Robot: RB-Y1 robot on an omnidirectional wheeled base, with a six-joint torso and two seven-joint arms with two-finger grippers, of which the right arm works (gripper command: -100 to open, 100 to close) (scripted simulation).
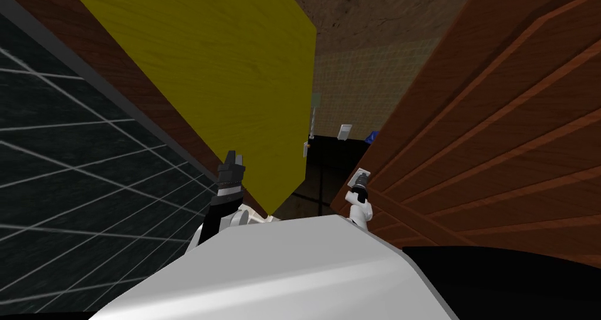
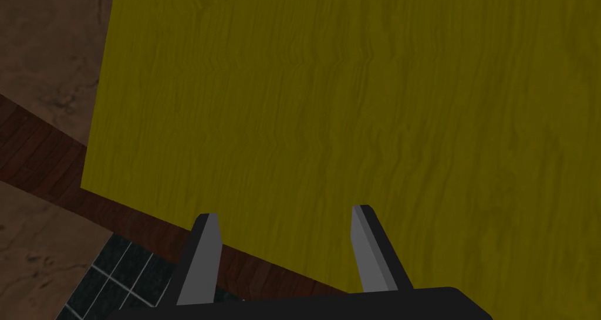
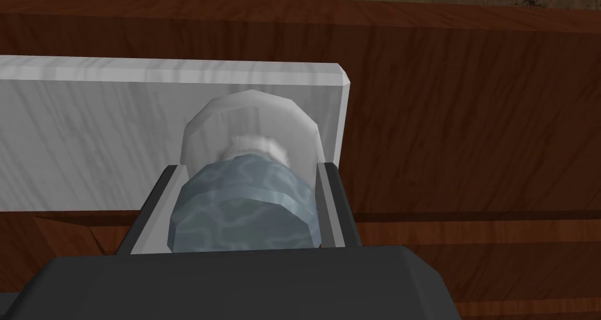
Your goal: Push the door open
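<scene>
A brown panelled door stands at my right and carries a white plate with a round blue-grey knob. My right gripper is shut on that knob, its fingers pressing the knob's sides in the right wrist view. A wide yellow wood-grain panel stands at my left. My left gripper is held up close before the yellow panel, and in the left wrist view it is open with nothing between its fingers.
A narrow gap between the yellow panel and the brown door shows a tiled wall, a small white object, something blue and a black area. A dark grid-tiled surface lies at my far left.
</scene>
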